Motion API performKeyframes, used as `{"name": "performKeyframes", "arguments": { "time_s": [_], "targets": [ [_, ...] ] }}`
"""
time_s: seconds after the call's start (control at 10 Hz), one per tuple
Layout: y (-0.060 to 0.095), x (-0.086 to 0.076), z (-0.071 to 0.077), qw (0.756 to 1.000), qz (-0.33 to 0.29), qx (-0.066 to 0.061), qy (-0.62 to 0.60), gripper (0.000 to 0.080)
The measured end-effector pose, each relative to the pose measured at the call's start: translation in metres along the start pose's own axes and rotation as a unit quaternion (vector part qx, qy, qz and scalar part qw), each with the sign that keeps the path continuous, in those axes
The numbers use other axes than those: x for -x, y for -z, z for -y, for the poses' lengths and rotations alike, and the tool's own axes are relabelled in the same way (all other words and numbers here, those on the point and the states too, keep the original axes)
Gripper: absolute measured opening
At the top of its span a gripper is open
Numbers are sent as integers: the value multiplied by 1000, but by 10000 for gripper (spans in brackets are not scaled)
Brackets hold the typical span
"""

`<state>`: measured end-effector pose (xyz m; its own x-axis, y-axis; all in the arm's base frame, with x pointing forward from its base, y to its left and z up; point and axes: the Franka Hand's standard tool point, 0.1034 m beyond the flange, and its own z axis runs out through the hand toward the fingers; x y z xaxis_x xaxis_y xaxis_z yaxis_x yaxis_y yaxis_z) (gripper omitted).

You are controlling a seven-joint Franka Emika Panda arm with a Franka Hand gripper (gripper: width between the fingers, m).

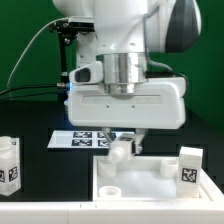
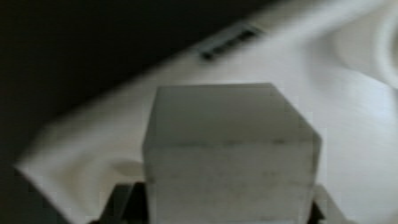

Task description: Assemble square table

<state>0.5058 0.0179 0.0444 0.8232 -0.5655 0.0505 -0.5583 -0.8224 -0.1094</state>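
The square table slab lies at the bottom of the exterior view, rim up, with a round socket near its left corner. My gripper is shut on a white leg and holds it at a slant over the slab's far edge; whether the leg touches the slab I cannot tell. In the wrist view the leg fills the middle between my dark fingers, with the gripper closed around it and the white slab behind. One loose tagged leg stands to the left, and another leg is set in the slab's near right corner.
The marker board lies flat on the black table behind the slab, partly hidden by my hand. A green wall and black cables are at the back.
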Motion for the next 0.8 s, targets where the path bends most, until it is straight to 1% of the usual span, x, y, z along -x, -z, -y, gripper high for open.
{"name": "performKeyframes", "arguments": {
  "time_s": [0.1,0.2,0.5,0.6,0.7,0.8],
  "targets": [
    [-2,4,-1,999,4,1,-46,264],
    [-3,4,0,997,3,0,-73,264],
    [-4,5,0,997,4,1,-73,264],
    [-5,8,-4,997,7,3,-72,264],
    [-5,8,-9,999,8,4,-47,264],
    [-4,7,-13,997,14,9,71,264]
  ]
}}
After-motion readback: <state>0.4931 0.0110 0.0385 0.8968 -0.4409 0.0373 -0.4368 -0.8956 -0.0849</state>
